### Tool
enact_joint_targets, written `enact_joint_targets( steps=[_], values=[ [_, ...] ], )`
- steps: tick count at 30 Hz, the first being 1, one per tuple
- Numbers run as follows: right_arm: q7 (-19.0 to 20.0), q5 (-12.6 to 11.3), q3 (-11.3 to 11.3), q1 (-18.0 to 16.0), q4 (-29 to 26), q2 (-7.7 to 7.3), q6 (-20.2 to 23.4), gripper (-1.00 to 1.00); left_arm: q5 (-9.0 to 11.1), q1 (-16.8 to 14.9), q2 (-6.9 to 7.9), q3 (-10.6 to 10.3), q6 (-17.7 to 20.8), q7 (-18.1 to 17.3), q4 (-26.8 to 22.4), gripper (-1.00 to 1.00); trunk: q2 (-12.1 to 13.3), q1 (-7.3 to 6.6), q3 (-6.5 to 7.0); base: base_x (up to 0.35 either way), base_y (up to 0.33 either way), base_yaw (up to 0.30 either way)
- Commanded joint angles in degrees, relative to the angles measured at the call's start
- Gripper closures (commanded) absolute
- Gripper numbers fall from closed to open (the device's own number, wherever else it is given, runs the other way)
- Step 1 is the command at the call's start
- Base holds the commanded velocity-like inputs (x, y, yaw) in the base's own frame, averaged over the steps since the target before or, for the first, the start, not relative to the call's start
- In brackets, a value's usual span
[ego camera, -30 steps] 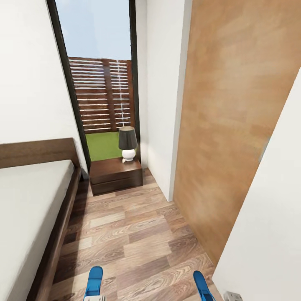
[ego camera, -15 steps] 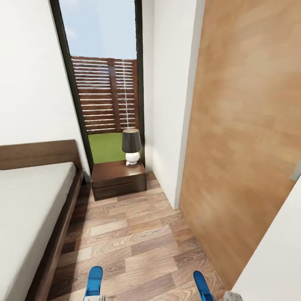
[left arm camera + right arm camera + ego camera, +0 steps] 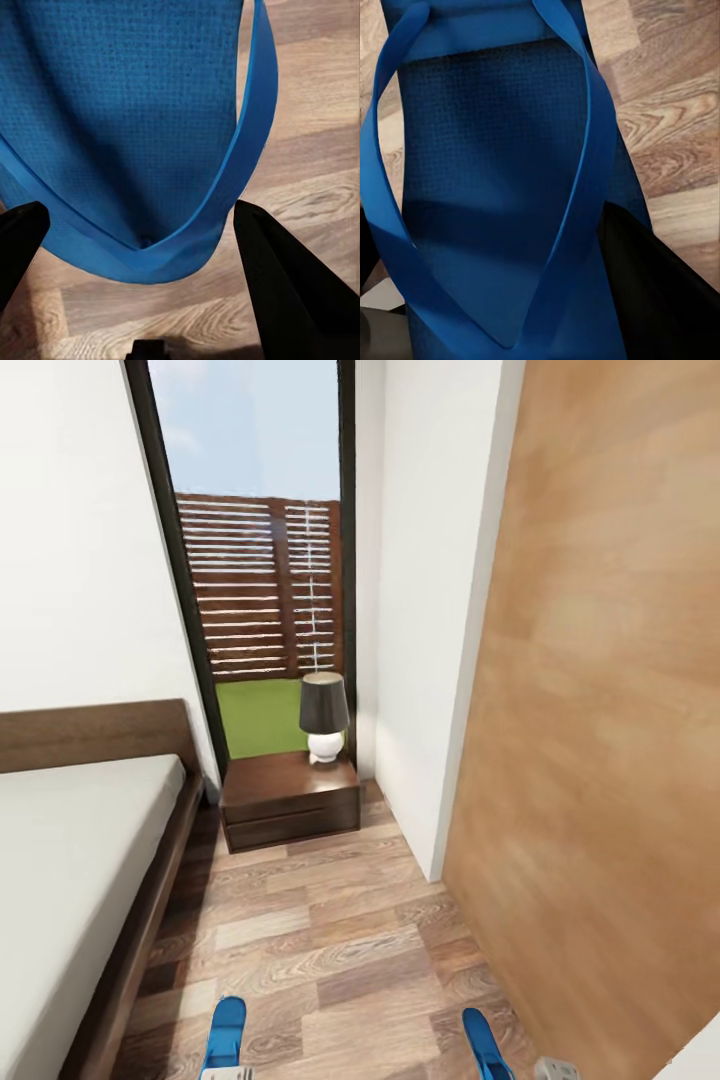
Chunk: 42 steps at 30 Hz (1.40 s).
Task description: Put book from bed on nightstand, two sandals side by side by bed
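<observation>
I hold a bright-blue sandal in each hand, low over the wood floor. The left sandal (image 3: pixel 226 1035) (image 3: pixel 127 127) sits between the black fingers (image 3: pixel 281 285) of my left gripper (image 3: pixel 142 251), which is shut on it. The right sandal (image 3: pixel 484 1042) (image 3: pixel 495 187) is gripped the same way by my right gripper (image 3: pixel 510 292). The bed (image 3: pixel 70 860), with its pale mattress and dark frame, runs along the left. A dark nightstand (image 3: pixel 290 800) stands beyond it by the window. The book is out of view.
A lamp (image 3: pixel 324 718) with a dark shade stands on the nightstand. A white wall corner (image 3: pixel 420 660) and a large wooden panel (image 3: pixel 610 760) close off the right side. A strip of plank floor (image 3: pixel 320 940) runs between bed and panel toward the tall window (image 3: pixel 255 560).
The whole head view has shifted: the camera has turned or moved, so nightstand and window sit further right and lower. Both sandals stay in the same place in my grippers.
</observation>
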Motion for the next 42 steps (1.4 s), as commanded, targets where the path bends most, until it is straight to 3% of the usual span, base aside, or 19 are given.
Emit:
enact_joint_targets(
  steps=[1,21,36,42],
  values=[
    [0.1,-0.7,0.3,0.0,0.0,-0.03,0.4,1.0,0.6,-0.1,0.03,-0.5,-0.2,-0.2,0.1,1.0,0.0,0.03,-0.06,0.333,0.0,0.002],
    [0.1,-0.7,0.3,0.0,0.0,0.0,0.4,1.0,0.6,-0.1,-0.01,-0.5,-0.2,-0.2,0.1,1.0,0.0,0.03,-0.06,0.333,0.0,0.003],
    [0.1,-0.7,0.3,0.0,0.0,0.02,0.4,1.0,0.6,0.0,-0.01,-0.5,-0.2,-0.2,0.1,1.0,0.0,0.03,-0.06,0.333,0.0,0.258],
    [0.1,-0.7,0.3,0.0,0.0,0.0,0.4,1.0,0.6,-0.1,-0.01,-0.5,-0.2,-0.2,0.1,1.0,0.0,0.03,-0.06,0.333,0.0,0.07]
  ],
)
